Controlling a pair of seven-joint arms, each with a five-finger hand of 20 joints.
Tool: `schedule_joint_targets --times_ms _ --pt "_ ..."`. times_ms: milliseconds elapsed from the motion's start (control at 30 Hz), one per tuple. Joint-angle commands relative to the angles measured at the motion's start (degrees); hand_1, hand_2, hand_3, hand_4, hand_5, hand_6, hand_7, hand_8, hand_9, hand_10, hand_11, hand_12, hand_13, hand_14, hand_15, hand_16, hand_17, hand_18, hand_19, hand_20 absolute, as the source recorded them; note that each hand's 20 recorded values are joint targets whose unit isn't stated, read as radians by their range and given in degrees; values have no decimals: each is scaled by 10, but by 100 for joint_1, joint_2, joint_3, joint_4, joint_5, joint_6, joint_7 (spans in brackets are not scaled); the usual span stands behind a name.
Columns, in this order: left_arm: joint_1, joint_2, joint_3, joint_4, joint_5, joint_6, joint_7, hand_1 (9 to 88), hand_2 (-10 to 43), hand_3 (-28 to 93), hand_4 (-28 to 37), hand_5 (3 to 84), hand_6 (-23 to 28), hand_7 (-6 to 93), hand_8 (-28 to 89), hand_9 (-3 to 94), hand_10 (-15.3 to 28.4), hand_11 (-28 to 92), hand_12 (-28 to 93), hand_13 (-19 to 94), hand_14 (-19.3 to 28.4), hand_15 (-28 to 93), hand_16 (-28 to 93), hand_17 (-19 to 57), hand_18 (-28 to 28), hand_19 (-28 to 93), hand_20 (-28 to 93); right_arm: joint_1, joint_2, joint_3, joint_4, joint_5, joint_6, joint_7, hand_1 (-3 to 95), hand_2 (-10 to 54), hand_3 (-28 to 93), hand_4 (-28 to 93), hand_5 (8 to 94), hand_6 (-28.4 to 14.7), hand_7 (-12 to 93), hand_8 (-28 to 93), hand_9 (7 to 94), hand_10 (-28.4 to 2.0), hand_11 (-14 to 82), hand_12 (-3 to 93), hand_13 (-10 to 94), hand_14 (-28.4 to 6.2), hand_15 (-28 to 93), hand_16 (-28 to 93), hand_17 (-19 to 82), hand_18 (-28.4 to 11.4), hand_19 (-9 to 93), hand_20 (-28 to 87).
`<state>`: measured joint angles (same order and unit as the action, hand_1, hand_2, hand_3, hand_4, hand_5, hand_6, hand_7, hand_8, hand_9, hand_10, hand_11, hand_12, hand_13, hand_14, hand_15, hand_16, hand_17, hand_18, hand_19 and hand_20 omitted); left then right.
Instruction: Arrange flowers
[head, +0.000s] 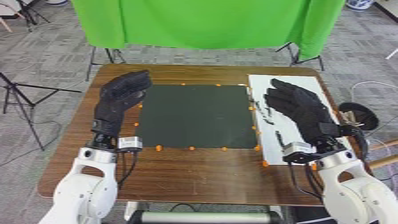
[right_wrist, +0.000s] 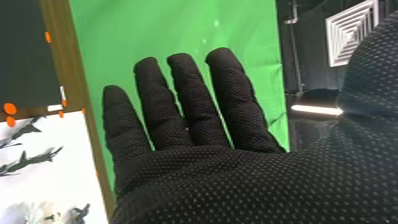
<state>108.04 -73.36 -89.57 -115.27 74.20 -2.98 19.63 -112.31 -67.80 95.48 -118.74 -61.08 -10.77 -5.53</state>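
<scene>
Now — right hand (head: 300, 106): dotted fabric, fingers straight | left hand (head: 115, 102): fingers relaxed | leafy sprigs (right_wrist: 27, 161)

From my seat, the right robot hand (head: 300, 107) covers a chunk of the white sheet (head: 284, 125) in the head view, so I can't tell what's under it; the dark stems (head: 268, 118) beside it are too small for me to sort out; both the left arm (head: 84, 192) and right arm (head: 360, 197) get chopped by the bottom edge; in the right wrist view the pale flowers (right_wrist: 40, 211) are cut off by the frame and kinda blurry, can't name the type; the green cloth (head: 204, 25) runs out of frame too.
</scene>
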Motion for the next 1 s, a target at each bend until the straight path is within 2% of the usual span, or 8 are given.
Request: schedule_joint_targets --times_ms 33,400,533,600,667,767,867,1000 --pt "32 -89 -7 -33 -12 -46 -11 413 -95 599 -148 484 6 210 -83 441 115 219 145 370 156 239 4 101 141 229 246 -4 13 -21 -8 -62 103 -20 175 -95 750 -197 465 -35 99 -77 451 -143 54 135 340 -157 102 167 173 -182 43 210" --pt "14 -63 -12 -13 -44 -57 -10 415 -95 600 -150 485 5 210 -82 442 116 219 145 371 157 240 4 101 141 228 246 -42 47 -7 -184 -573 327 156 164 -95 736 -202 466 -40 94 -76 459 -143 57 140 361 -157 111 164 214 -179 101 254" --pt "37 -42 -14 -9 -42 -57 -30 414 -95 601 -150 485 5 209 -83 444 116 220 145 373 158 242 4 101 141 227 246 -77 110 -164 -373 -844 1046 455 166 -95 719 -211 471 -45 92 -74 469 -146 58 142 388 -165 119 166 240 -182 141 286" --pt "51 -32 -22 -19 -33 -70 -49 414 -95 601 -150 485 5 210 -82 444 116 220 145 373 158 244 5 101 141 227 246 -115 173 -294 -565 -1610 1642 774 175 -95 691 -233 485 -53 92 -73 500 -156 65 147 439 -170 135 168 279 -187 203 327" --pt "80 -7 -38 -31 -28 -65 -66 414 -95 601 -150 485 5 210 -82 445 116 220 145 373 158 244 4 101 140 227 246 -132 264 -339 -733 -2508 1794 1240 194 -95 670 -255 507 -61 98 -72 550 -165 79 162 542 -168 159 179 366 -169 309 403" --pt "139 44 -62 -68 -31 -5 -104 415 -95 600 -151 485 5 209 -83 445 116 220 145 372 158 245 4 101 140 227 246 -100 540 -624 -882 -3596 2258 1903 234 -95 653 -265 542 -67 104 -69 630 -176 119 184 681 -145 215 212 431 -165 468 470" --pt "187 95 -106 -95 -33 -16 -161 415 -95 601 -151 485 5 209 -82 445 116 220 145 373 158 246 4 101 140 226 246 -107 746 -921 -938 -4635 2616 2533 279 -95 638 -257 584 -64 120 -69 687 -177 162 201 744 -123 285 230 467 -161 616 459" --pt "248 149 -129 -121 -21 -31 -190 415 -95 601 -150 484 5 208 -82 446 115 220 145 375 157 249 4 101 140 226 246 -192 901 -1147 -990 -5666 2639 3230 307 -95 625 -238 625 -52 144 -70 731 -167 206 218 795 -99 377 243 515 -149 746 432"
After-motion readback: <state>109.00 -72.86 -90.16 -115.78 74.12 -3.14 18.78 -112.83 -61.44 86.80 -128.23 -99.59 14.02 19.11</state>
